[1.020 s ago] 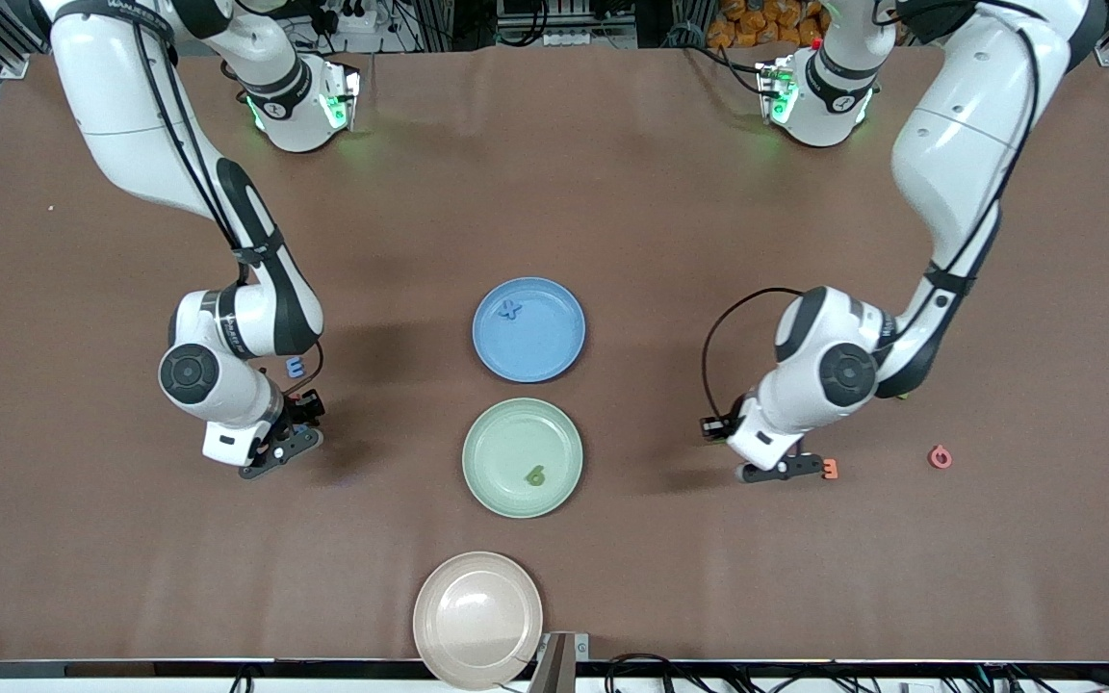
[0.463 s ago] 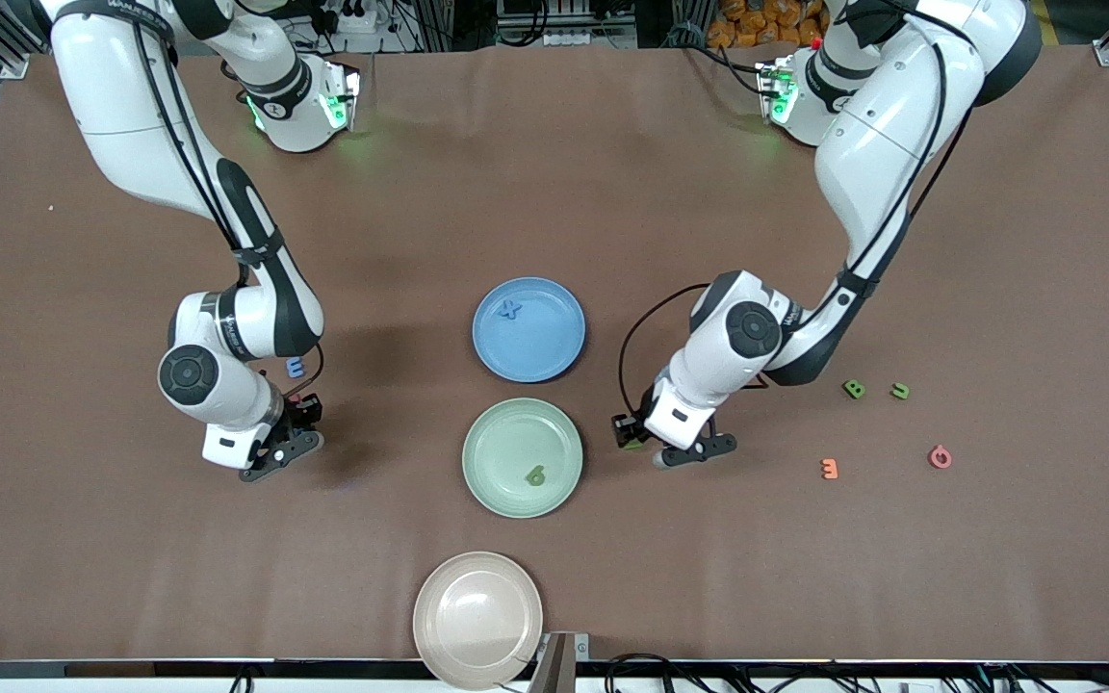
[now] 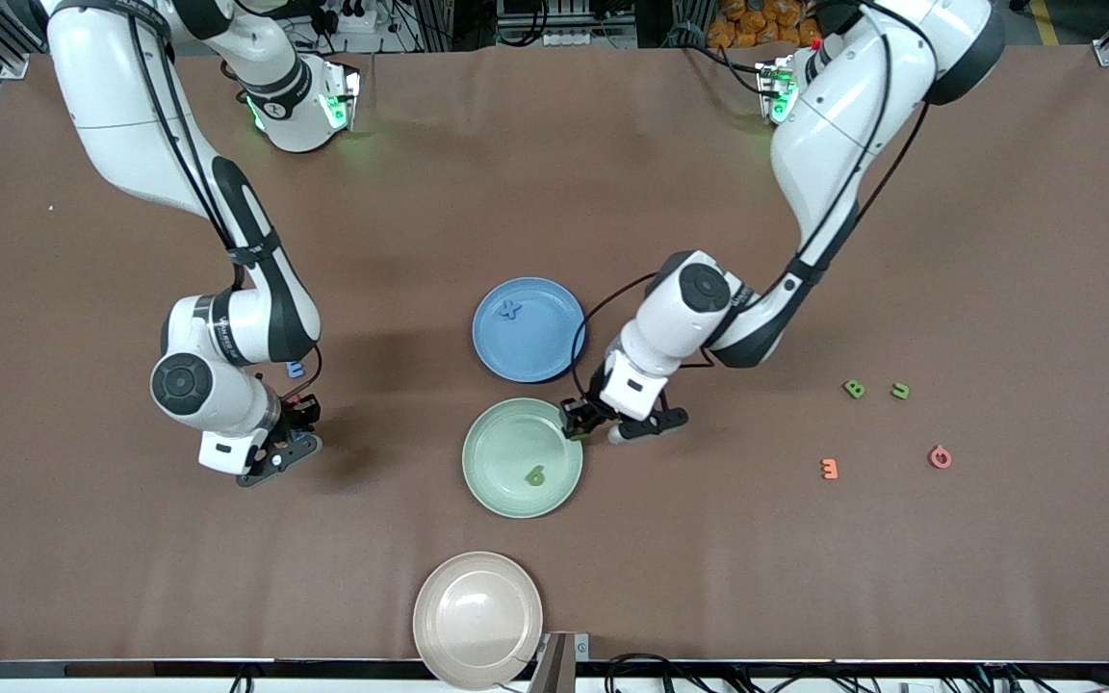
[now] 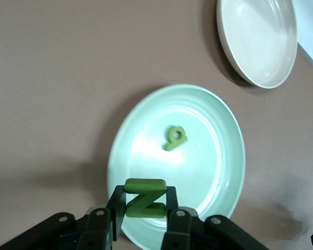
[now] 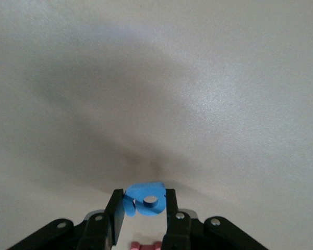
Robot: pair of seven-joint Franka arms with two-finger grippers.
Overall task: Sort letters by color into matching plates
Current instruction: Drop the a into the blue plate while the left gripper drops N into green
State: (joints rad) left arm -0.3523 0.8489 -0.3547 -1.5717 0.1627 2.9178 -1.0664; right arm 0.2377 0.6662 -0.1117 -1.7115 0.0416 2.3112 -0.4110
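Note:
My left gripper [image 3: 581,431] hangs over the rim of the mint green plate [image 3: 497,481], on the side toward the left arm's end. It is shut on a green letter Z [image 4: 144,186], held flat between the fingers of the left gripper [image 4: 144,208]. A green 6 [image 3: 535,474] lies in that plate. The blue plate [image 3: 540,346] holds a blue X [image 3: 511,310]. My right gripper [image 3: 302,412] is low over the table toward the right arm's end, shut on a small blue letter [image 5: 146,200]. A blue E [image 3: 296,368] lies beside it.
A beige-pink plate [image 3: 477,616] sits at the table's near edge. Toward the left arm's end lie a green B [image 3: 854,389], a green U [image 3: 899,391], an orange 3 [image 3: 830,469] and a pink 6 [image 3: 941,457]. A pink piece [image 5: 146,245] lies under the right gripper.
My left arm has swung from beside the orange 3 toward the middle, carrying the green Z to the green plate's rim. The right arm has only shifted slightly.

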